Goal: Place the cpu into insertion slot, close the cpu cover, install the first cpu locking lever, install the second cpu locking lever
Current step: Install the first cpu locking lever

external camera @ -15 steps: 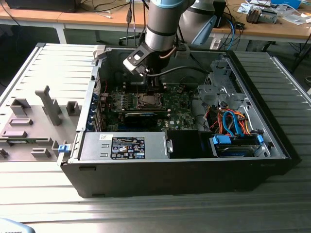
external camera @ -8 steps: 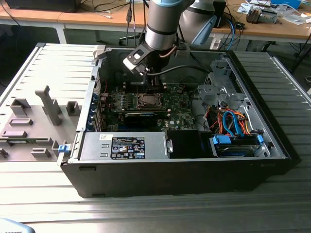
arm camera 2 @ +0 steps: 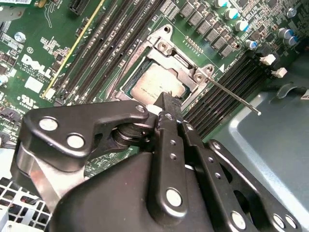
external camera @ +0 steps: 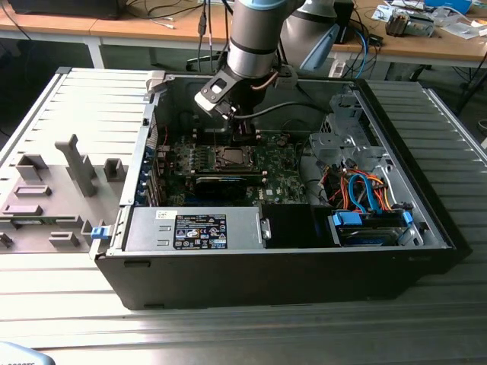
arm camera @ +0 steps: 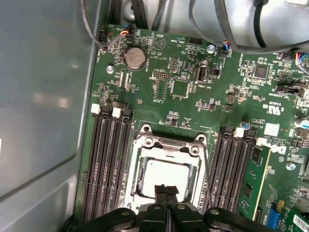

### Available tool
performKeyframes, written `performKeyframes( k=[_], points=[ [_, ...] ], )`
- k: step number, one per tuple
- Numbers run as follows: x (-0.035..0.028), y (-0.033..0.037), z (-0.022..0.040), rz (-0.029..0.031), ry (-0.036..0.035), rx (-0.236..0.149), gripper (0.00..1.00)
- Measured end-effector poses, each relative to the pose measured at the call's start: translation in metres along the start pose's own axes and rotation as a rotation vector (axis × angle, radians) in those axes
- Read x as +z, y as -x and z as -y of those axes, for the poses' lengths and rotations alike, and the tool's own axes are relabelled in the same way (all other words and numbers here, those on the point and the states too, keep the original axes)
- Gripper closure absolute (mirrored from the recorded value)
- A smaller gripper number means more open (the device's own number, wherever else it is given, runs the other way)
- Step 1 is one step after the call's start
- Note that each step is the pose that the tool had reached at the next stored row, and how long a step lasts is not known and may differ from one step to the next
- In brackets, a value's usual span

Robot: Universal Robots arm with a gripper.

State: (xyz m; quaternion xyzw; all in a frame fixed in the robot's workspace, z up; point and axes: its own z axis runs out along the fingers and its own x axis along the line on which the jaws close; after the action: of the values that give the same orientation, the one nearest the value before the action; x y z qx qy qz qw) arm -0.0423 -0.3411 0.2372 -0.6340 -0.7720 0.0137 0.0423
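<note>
First wrist view: the cpu (arm camera: pixel 166 171) sits in the insertion slot (arm camera: pixel 136 186) at mid-motherboard (arm camera: pixel 193 111), with the cpu cover (arm camera: pixel 169 145) lying flat around it. The gripper (arm camera: pixel 166 192) fingers are pressed together over the cpu's edge. Second wrist view adds a thin lever (arm camera 2: pixel 231 96) angled away from the socket. Exterior view: the arm (external camera: pixel 255 38) reaches into the open case (external camera: pixel 304 281).

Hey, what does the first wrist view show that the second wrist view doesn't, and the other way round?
First wrist view: a round coin battery higher up the board. Second wrist view: a thin metal lever jutting out sideways. In both wrist views: the cpu framed by the cpu cover, the memory slots on either side, and the shut hand right above the cpu.
</note>
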Motion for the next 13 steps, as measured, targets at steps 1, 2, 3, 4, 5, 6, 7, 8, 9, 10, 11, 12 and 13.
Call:
performKeyframes(
  k=[1, 2, 3, 4, 5, 6, 7, 8, 9, 10, 11, 12, 13],
  points=[
    [0.0, 0.0, 0.0, 0.001, -0.0006, -0.014, 0.89],
    [0.0, 0.0, 0.0, 0.0025, -0.0016, -0.033, 0.89],
    [0.0, 0.0, 0.0, 0.004, -0.0026, -0.054, 0.89],
    [0.0, 0.0, 0.0, 0.0046, -0.0029, -0.061, 0.89],
    [0.0, 0.0, 0.0, 0.005, -0.0032, -0.066, 0.89],
    [0.0, 0.0, 0.0, 0.0056, -0.0035, -0.074, 0.89],
    [0.0, 0.0, 0.0, 0.007, -0.0044, -0.092, 0.89],
    [0.0, 0.0, 0.0, 0.0078, -0.005, -0.104, 0.89],
    [0.0, 0.0, 0.0, 0.0085, -0.0054, -0.112, 0.89],
    [0.0, 0.0, 0.0, 0.0089, -0.0058, -0.119, 0.89],
    [0.0, 0.0, 0.0, 0.0093, -0.006, -0.125, 0.89],
    [0.0, 0.0, 0.0, 0.0098, -0.0063, -0.13, 0.89],
    [0.0, 0.0, 0.0, 0.0102, -0.0066, -0.136, 0.89]
  ],
)
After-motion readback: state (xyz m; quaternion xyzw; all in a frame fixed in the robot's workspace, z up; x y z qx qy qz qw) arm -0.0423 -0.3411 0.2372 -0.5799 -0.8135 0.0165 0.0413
